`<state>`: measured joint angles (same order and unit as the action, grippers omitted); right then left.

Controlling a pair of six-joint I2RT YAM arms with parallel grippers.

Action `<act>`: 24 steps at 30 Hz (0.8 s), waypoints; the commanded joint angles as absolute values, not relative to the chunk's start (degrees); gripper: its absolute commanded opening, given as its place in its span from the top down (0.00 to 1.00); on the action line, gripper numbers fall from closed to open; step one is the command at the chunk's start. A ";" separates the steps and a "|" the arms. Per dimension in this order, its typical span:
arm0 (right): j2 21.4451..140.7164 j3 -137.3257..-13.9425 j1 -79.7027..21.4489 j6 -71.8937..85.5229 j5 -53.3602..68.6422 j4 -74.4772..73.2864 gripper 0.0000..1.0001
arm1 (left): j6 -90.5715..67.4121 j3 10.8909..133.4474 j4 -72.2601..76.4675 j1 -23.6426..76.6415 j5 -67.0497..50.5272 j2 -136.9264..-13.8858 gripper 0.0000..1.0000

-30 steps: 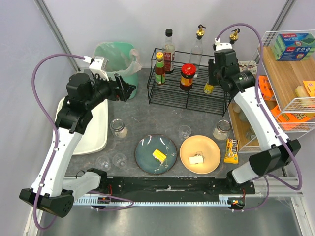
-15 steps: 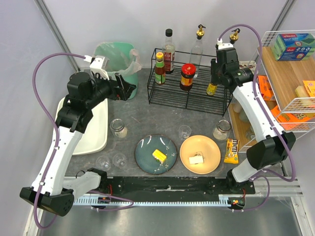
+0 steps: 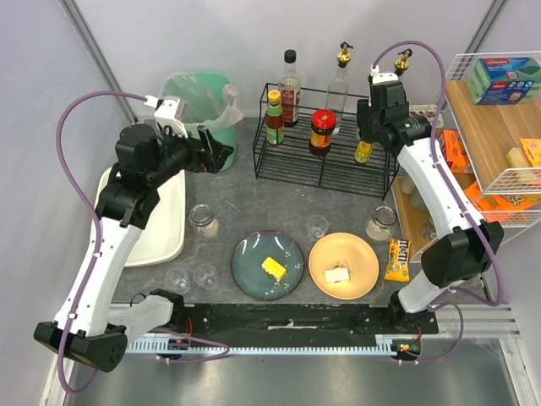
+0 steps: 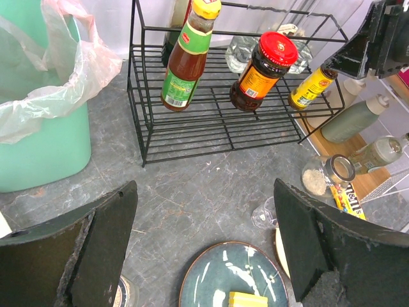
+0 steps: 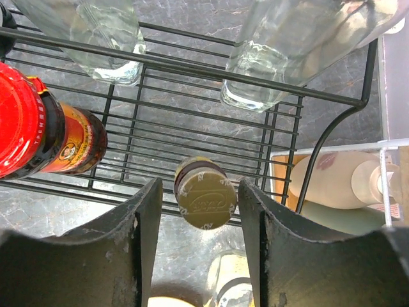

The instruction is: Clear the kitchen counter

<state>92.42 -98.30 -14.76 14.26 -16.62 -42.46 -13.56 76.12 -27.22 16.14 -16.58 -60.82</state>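
The dark grey mottled kitchen counter [image 3: 254, 211] carries dishes, glasses and a black wire rack [image 3: 287, 165]. My right gripper [image 3: 365, 134] is open above the rack's right end. Its fingers straddle the cap of a small yellow bottle [image 5: 206, 192] with a gap on each side. The bottle [image 3: 362, 152] stands upright on the rack. My left gripper [image 3: 221, 156] is wide open and empty, hovering over the counter [image 4: 192, 192] beside the green bin [image 3: 199, 106].
A blue plate [image 3: 268, 265] holds a yellow block and an orange plate [image 3: 344, 266] a whitish one. Glass jars [image 3: 203, 220] [image 3: 382, 222], small glasses [image 3: 317, 226] [image 3: 204, 275] and a candy packet [image 3: 397, 259] sit around them. A white tub [image 3: 161, 220] stands left, a wooden shelf [image 3: 490, 144] right. Sauce bottles [image 4: 185, 61] stand on the rack.
My right gripper has shifted slightly toward the back over the rack, with the yellow bottle staying beneath it. The left arm has not moved.
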 commanded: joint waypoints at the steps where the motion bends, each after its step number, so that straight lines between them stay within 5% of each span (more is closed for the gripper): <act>1: 92.46 -99.23 -14.50 13.01 -16.79 -40.87 0.39 | -12.30 77.96 -26.37 16.17 -16.08 -60.21 0.08; 10: 88.69 -99.93 -14.50 12.39 -16.18 -40.43 0.17 | -12.48 78.05 -26.37 16.17 -16.17 -60.20 0.08; 24: 82.36 -98.88 -14.59 10.55 -4.76 -39.73 0.12 | -13.18 77.52 -26.45 16.17 -17.14 -60.29 0.08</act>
